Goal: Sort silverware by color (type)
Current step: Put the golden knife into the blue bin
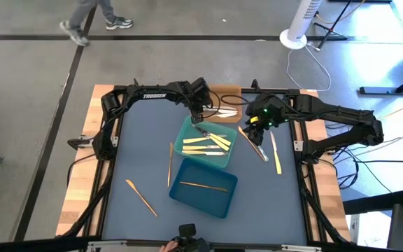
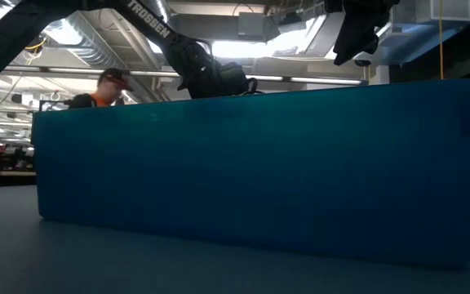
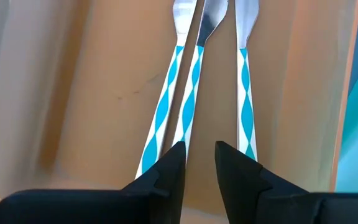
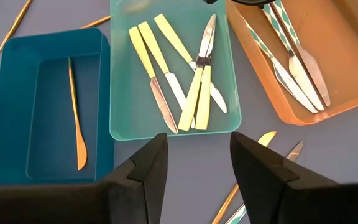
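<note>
Three teal-diamond-handled utensils [image 3: 194, 81] side by side

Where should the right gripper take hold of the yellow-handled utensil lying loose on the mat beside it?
Grip the yellow-handled utensil mid-handle, coming straight down from above with the fingers across its width. It lies flat on the mat with its length running toward and away from the table's near edge, slim and apart from the pieces beside it, so a top-down pinch looks clearest. The right gripper, open, hovers just beside it.
</note>
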